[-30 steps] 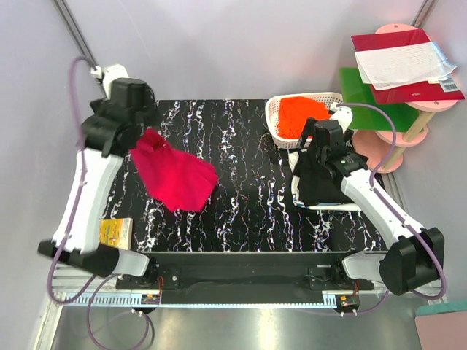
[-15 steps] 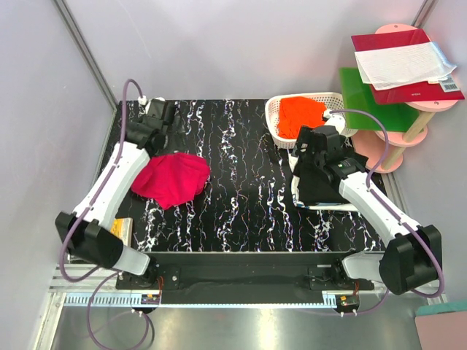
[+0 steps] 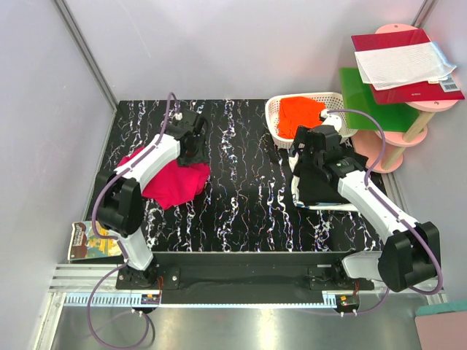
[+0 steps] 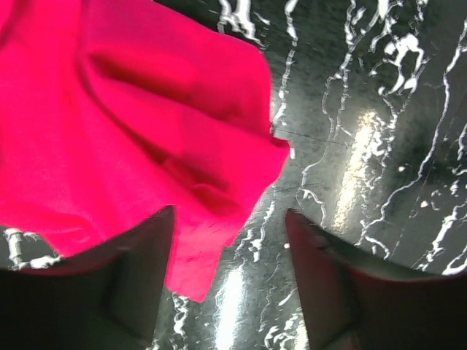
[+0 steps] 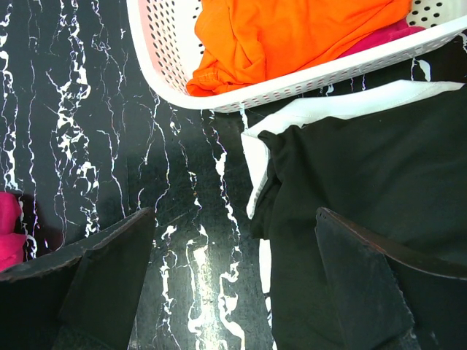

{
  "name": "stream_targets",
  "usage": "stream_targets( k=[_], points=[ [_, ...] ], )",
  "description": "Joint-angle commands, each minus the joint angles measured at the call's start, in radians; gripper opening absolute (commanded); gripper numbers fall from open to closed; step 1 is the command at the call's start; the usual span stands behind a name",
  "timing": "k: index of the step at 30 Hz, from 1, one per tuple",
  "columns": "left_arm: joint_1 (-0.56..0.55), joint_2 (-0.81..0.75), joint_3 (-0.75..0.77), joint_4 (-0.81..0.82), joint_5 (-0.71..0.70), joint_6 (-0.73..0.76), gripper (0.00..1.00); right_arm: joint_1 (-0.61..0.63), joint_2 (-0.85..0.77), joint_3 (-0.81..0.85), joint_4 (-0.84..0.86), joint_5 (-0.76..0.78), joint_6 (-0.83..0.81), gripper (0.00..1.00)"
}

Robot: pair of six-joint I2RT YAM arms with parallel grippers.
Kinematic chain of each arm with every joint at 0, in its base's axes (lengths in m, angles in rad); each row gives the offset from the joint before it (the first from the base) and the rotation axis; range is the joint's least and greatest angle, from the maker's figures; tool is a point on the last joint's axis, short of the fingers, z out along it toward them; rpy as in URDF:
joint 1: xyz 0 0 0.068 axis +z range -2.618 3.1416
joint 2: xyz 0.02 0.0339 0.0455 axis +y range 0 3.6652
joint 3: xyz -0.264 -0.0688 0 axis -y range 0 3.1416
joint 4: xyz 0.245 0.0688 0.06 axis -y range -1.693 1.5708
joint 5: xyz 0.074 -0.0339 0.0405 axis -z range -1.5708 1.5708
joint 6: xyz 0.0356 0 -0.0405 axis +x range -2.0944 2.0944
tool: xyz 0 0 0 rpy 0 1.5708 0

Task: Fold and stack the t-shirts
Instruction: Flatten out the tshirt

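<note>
A crimson t-shirt [image 3: 169,182] lies crumpled on the left of the black marbled table [image 3: 241,211]. My left gripper [image 3: 195,152] is open and empty just above the shirt's far right edge. In the left wrist view the shirt [image 4: 124,124] fills the upper left, and its corner reaches between the open fingers of the gripper [image 4: 230,292]. My right gripper [image 3: 305,149] is open and empty above the table, left of a folded black t-shirt [image 3: 328,186] that lies on a white one [image 5: 321,109]. The right wrist view shows the gripper [image 5: 233,292] beside the black shirt [image 5: 365,189].
A white basket [image 3: 276,120] at the back right holds an orange t-shirt [image 3: 300,113] over a pink one [image 5: 379,38]. A yellow packet [image 3: 91,240] lies at the near left edge. A green board [image 3: 368,91] and pink shelves [image 3: 408,109] with a red book stand off the table's right.
My left arm has come down and swung right over the crimson shirt's far edge. The yellow packet has not moved. My right arm has barely moved.
</note>
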Motion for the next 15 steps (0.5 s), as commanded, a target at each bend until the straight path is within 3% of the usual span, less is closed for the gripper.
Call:
stream_targets(
  k=[1,8,11,12,14,15],
  points=[
    [-0.006,0.019,-0.016,0.058,0.019,-0.01,0.61,-0.002,-0.002,0.004,0.045,0.0,-0.007,0.99],
    [-0.006,0.034,-0.045,0.056,-0.008,-0.009,0.65,-0.002,-0.001,0.003,0.044,0.017,-0.015,0.99],
    [-0.006,0.036,-0.057,0.055,-0.028,-0.007,0.59,-0.003,0.004,0.001,0.044,0.021,-0.016,1.0],
    [-0.006,0.039,-0.059,0.053,-0.036,-0.006,0.38,-0.002,0.005,0.001,0.045,0.023,-0.018,1.0],
    [-0.006,0.049,-0.062,0.053,-0.05,-0.006,0.17,-0.002,0.01,0.0,0.045,0.032,-0.021,1.0],
    [-0.008,0.052,-0.059,0.04,-0.056,-0.009,0.0,-0.002,0.01,-0.002,0.045,0.036,-0.022,1.0]
  ],
)
